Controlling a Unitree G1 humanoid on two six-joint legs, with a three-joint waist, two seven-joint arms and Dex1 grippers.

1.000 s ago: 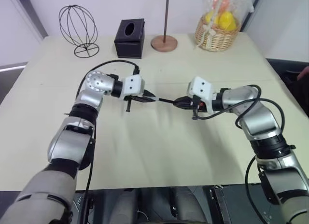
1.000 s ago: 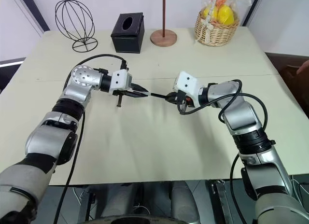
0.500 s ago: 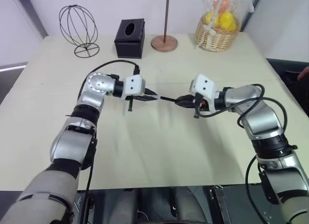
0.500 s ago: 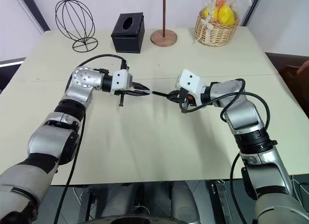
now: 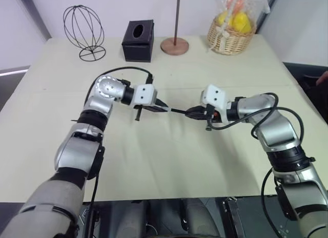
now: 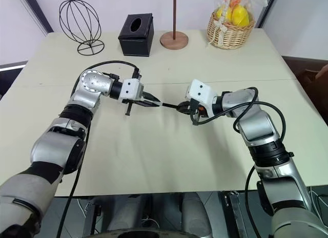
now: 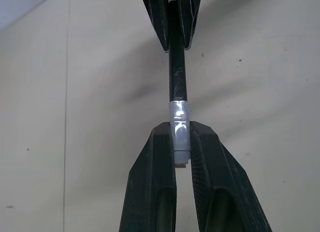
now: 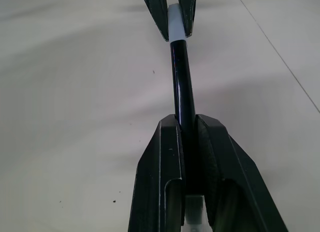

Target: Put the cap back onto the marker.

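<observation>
1. The left gripper [image 7: 182, 142] is clamped on the cap [image 7: 180, 129], which sticks out past its fingertips; the right gripper [image 8: 188, 124] is clamped on the marker [image 8: 181, 77] near its rear end.
2. Both are held in the air above the middle of the table [image 5: 169, 161], well away from the wicker basket [image 5: 230, 40], the tissue box [image 5: 138, 40] and the wire ornament [image 5: 83, 32] along the far edge.
3. The cap's mouth already meets the marker's front end, and the two look to lie in one straight line in both wrist views. Whether the cap is fully seated I cannot tell; it seems only partly on.
4. To finish well, I would press the two grippers straight toward each other along the marker's own line, with no sideways drift or twisting.
5. Keep both grips firm, since the thin barrel may slide between the fingers under the push.
6. Release only one side once the cap sits flush.
</observation>
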